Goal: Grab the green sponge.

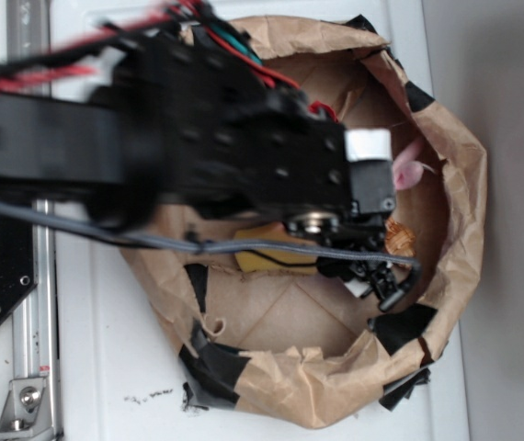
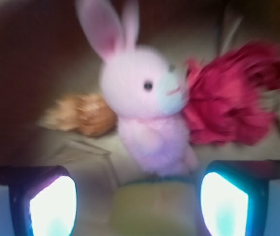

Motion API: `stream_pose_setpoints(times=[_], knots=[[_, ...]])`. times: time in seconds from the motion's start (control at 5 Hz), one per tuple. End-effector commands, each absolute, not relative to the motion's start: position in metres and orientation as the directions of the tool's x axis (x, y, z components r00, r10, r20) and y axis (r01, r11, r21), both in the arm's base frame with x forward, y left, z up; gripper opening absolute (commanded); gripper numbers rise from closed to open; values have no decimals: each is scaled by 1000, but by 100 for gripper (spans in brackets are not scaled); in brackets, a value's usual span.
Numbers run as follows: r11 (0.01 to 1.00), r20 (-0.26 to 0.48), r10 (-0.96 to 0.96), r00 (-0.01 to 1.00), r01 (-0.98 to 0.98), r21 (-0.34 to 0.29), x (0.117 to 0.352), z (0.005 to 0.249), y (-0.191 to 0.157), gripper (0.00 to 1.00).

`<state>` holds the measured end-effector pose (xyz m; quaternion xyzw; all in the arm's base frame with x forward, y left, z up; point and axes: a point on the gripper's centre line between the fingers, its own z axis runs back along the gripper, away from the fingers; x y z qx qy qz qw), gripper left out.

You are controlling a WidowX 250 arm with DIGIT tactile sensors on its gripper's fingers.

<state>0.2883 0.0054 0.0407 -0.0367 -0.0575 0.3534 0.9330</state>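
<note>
The green sponge [image 2: 152, 209] is a yellow foam block with a thin greenish far edge. In the wrist view it lies at the bottom centre, between my two fingers. My gripper [image 2: 139, 199] is open. The left finger [image 2: 51, 204] stands off the sponge with a gap, and the right finger [image 2: 226, 204] is close beside it. In the exterior view the sponge [image 1: 271, 250] shows as a yellow patch under the arm, on the floor of the paper nest. The gripper [image 1: 377, 276] is low inside the nest.
A pink bunny [image 2: 145, 98] stands just beyond the sponge, also seen in the exterior view [image 1: 409, 170]. A brown ridged seashell [image 2: 81, 115] lies to its left and a red fluffy thing [image 2: 233, 103] to its right. Crumpled brown paper walls [image 1: 460, 184] ring everything.
</note>
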Motion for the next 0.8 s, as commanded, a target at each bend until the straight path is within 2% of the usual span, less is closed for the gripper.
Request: stream_pose_setpoints(times=[0.0,0.2,0.4,0.6], knots=[[885,-74,442,894,-448,-128,259,38,-21,100],[860,-59,495,867,-499,-110,254,46,-20,0],[851,-8,507,862,-503,-151,264,82,-10,0],[867,123,490,863,-467,-172,275,133,2,0]])
